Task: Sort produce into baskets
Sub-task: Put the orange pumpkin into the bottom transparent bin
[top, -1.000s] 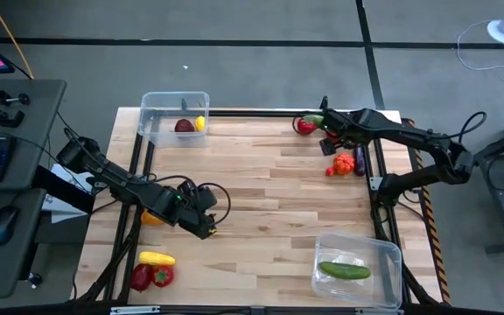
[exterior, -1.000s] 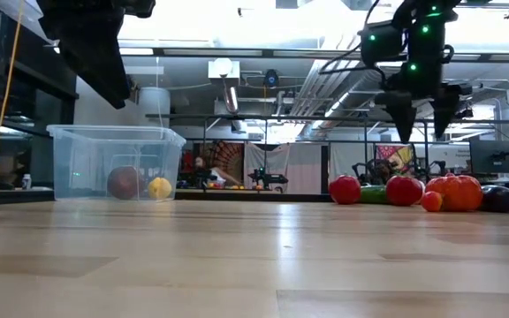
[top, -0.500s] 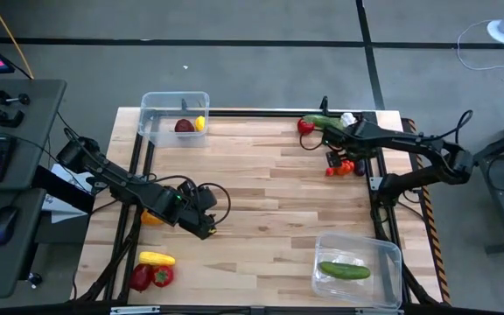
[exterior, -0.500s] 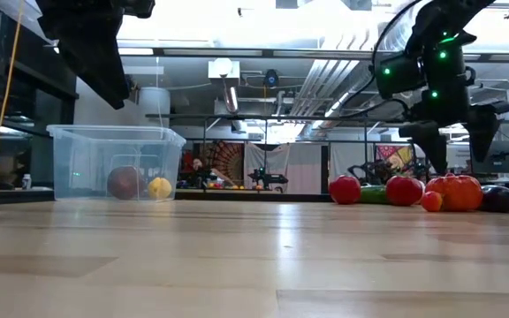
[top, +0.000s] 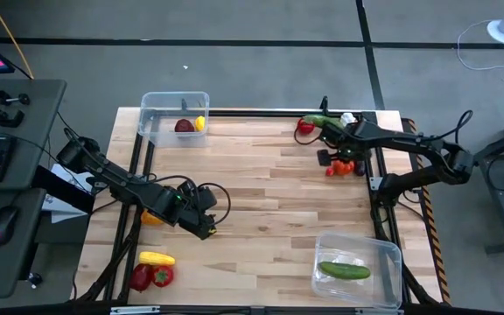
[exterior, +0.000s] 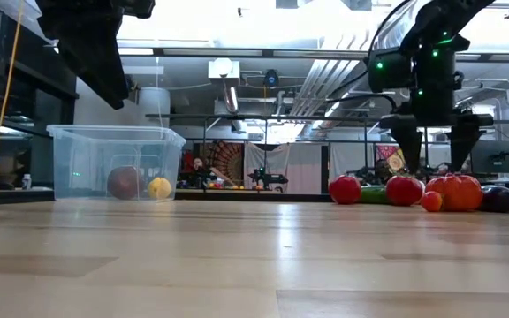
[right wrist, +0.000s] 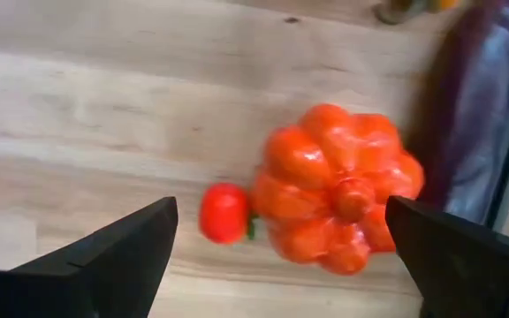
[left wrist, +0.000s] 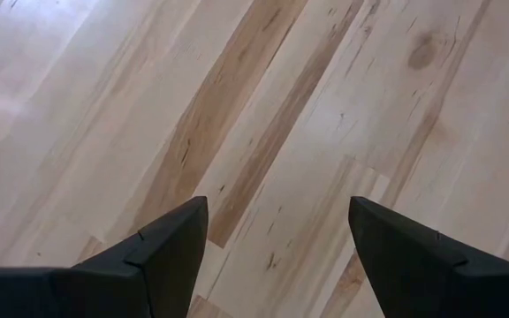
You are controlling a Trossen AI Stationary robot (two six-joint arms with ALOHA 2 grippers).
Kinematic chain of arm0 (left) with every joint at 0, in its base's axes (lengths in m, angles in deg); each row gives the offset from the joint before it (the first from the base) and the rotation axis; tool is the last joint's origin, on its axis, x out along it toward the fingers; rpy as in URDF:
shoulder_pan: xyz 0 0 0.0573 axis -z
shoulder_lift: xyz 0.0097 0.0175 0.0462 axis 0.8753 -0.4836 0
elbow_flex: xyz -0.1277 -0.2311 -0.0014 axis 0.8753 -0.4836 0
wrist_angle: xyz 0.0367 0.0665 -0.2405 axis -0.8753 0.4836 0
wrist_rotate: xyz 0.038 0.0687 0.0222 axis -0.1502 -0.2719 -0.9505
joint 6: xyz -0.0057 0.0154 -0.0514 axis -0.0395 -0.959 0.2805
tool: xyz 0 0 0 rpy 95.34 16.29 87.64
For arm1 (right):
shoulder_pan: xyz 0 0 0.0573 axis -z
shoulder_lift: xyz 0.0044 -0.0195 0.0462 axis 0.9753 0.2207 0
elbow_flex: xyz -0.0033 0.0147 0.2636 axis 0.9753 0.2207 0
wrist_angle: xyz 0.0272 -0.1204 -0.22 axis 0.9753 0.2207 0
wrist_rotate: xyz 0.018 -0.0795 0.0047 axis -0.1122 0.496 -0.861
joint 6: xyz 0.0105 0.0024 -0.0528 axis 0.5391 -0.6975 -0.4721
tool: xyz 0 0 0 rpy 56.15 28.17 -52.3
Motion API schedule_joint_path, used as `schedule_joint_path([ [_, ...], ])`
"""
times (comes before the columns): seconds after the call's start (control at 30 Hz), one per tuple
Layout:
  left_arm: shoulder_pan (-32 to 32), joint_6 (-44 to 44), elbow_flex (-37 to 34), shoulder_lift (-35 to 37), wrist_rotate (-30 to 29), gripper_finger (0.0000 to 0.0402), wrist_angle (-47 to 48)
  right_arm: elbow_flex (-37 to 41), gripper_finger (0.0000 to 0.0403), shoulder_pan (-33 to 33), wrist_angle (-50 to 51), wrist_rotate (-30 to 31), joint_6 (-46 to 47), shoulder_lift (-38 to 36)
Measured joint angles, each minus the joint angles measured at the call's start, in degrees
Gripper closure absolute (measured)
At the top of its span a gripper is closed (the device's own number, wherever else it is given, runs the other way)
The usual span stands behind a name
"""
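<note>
My right gripper [top: 338, 158] is open and hangs just above an orange pumpkin-like piece [right wrist: 338, 199], its fingers standing on either side of it without touching, as the low view [exterior: 434, 155] also shows. A small red tomato [right wrist: 224, 212] lies beside the pumpkin and a purple eggplant [right wrist: 480, 115] to the right of it. My left gripper [top: 206, 229] is open and empty over bare wood [left wrist: 277, 238] at the near left. One clear basket [top: 175, 118] at the far left holds a dark red apple [top: 184, 126] and a lemon [top: 200, 123]. The other basket [top: 357, 262] at the near right holds a cucumber [top: 344, 270].
A red piece [top: 305, 126], a green cucumber [top: 318, 120] and white garlic [top: 348, 118] lie at the far right edge. A yellow piece [top: 157, 259] and two red pieces [top: 151, 276] lie near the front left. An orange piece [top: 151, 217] shows under my left arm.
My right gripper has moved toward the table's near edge and down, from beside the red piece and the cucumber to just over the orange pumpkin piece. The produce has stayed where it was.
</note>
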Motion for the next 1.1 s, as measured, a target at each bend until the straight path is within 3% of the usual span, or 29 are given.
schedule_joint_path([
  [0.4, 0.0, 0.42, 0.02, 0.01, 1.38, 0.014, 0.0, 0.17, 0.0004, 2.83, 3.76, 1.25, 0.14, 0.54],
  [0.83, 0.0, 0.49, 0.02, 0.01, 1.44, 0.014, 0.02, 0.2, 0.0004, 3.48, 2.78, 1.02, -2.36, 11.63],
  [1.1, 0.0, 0.21, 0.02, 0.01, 1.35, 0.014, 0.02, 0.2, 0.0004, 3.43, 1.76, 2.51, -3.01, 13.84],
])
